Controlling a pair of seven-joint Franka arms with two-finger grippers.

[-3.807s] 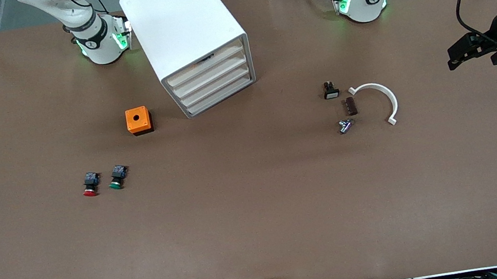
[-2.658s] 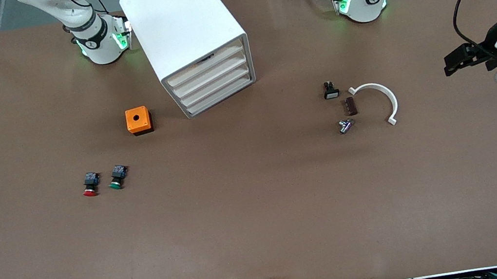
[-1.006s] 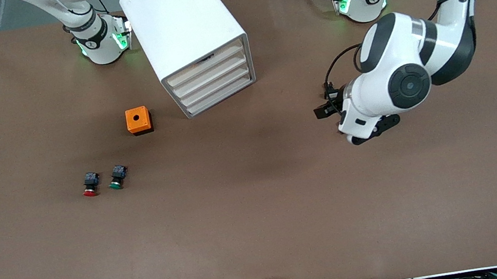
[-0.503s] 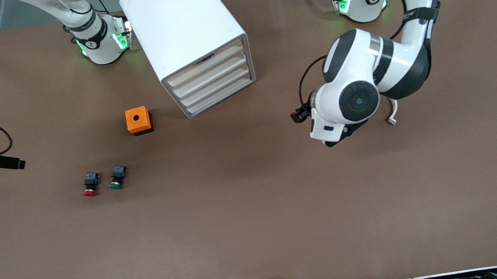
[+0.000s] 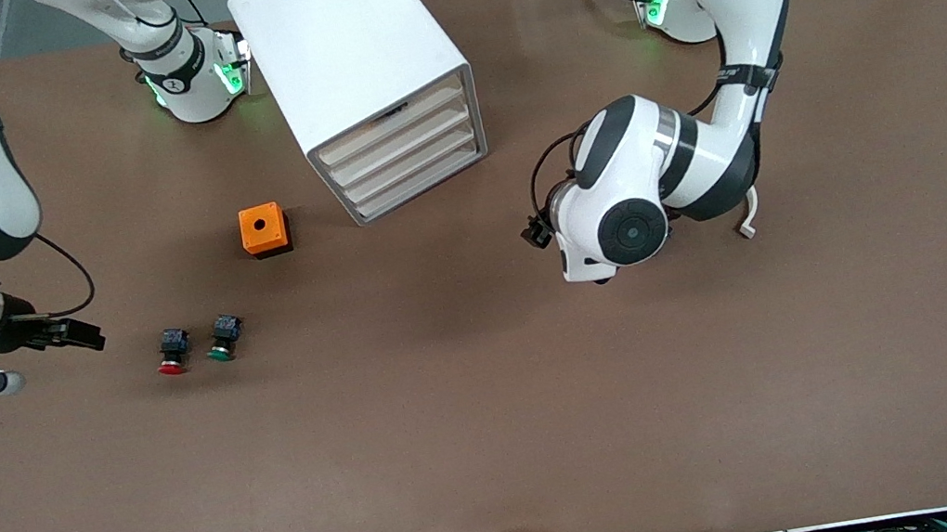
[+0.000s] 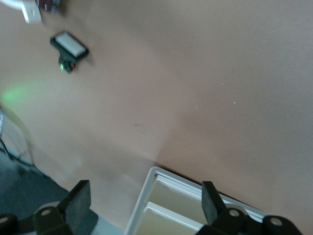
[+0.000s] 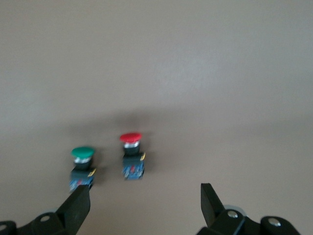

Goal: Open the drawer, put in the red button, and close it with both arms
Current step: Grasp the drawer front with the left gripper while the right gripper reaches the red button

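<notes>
The red button [image 5: 170, 353] lies on its side on the brown table, right beside a green-capped twin [image 5: 222, 339]. In the right wrist view the red button [image 7: 132, 156] and the green one [image 7: 82, 166] lie just ahead of the fingers. My right gripper [image 5: 88, 338] [image 7: 144, 203] is open and empty, over the table a short way from the red button toward the right arm's end. The white cabinet [image 5: 352, 49] has its drawers [image 5: 406, 159] shut. My left gripper [image 5: 535, 235] [image 6: 145, 203] is open and empty, facing the cabinet's drawer corner [image 6: 195, 208].
An orange box [image 5: 264, 230] with a hole on top stands beside the cabinet. A small black switch [image 6: 69, 46] and the end of a white curved piece [image 5: 748, 216] lie toward the left arm's end, mostly under the left arm's elbow.
The left arm has swung in from the table's end toward the cabinet. The right arm has come in from the table's edge toward the buttons. Both grippers stayed open.
</notes>
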